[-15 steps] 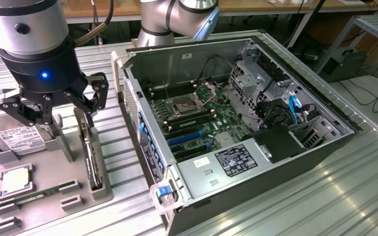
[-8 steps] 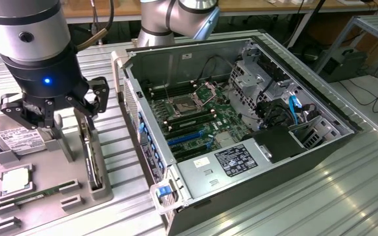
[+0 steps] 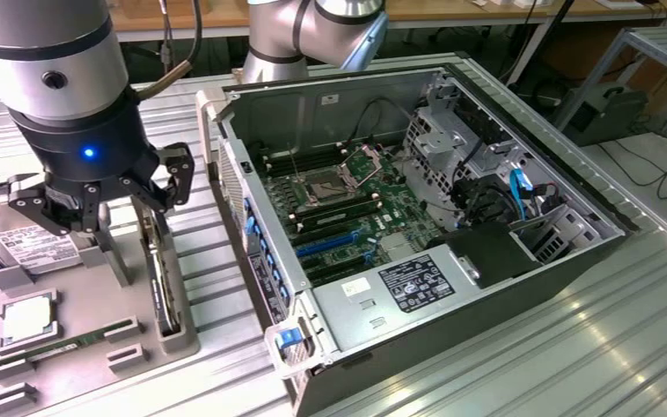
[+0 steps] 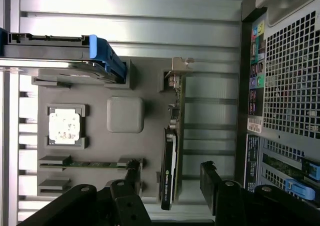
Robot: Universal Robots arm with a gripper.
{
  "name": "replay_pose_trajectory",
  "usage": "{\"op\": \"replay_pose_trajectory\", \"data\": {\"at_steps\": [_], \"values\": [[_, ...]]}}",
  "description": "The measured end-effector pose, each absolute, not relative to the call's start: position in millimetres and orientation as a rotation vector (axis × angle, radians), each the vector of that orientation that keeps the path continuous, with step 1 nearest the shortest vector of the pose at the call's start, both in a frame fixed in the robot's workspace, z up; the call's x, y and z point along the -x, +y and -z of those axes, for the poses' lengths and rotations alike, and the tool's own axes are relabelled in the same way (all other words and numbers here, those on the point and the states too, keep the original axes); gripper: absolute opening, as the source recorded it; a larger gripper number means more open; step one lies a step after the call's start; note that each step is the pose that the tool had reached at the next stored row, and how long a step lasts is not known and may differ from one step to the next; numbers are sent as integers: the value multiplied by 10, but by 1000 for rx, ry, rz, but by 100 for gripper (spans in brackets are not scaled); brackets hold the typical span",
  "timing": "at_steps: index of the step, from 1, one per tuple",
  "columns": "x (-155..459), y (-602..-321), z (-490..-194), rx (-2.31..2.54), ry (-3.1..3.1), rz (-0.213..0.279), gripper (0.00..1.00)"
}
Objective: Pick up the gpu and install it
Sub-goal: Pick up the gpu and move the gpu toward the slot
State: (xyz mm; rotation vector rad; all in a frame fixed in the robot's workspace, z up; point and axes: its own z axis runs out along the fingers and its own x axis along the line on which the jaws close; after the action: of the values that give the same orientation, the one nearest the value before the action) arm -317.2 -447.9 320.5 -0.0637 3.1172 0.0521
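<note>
The gpu (image 4: 171, 151) stands on its long edge in a slot at the side of the grey holder tray (image 4: 95, 93), its silver bracket at the far end from the fingers. In the exterior view the gpu (image 3: 167, 291) is a thin dark card at the tray's edge nearest the computer. My gripper (image 4: 170, 186) hangs just above it, open, with one black finger on each side of the card and a gap to each. In the exterior view the gripper (image 3: 131, 230) is low over the tray (image 3: 84, 300). Nothing is held.
The open computer case (image 3: 450, 130) lies at the exterior view's right, with its motherboard and blue slots (image 3: 331, 245) exposed. On the tray are a hard drive (image 3: 23, 243), a processor (image 3: 27, 320) and a green memory stick (image 3: 69, 345). A second arm's base (image 3: 293, 35) stands behind the case.
</note>
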Motion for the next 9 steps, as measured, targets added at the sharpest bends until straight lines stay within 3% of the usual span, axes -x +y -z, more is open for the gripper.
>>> {"op": "replay_pose_trajectory", "data": {"at_steps": [9], "values": [[3152, -4502, -3152, 84, 3117, -52, 60]]}}
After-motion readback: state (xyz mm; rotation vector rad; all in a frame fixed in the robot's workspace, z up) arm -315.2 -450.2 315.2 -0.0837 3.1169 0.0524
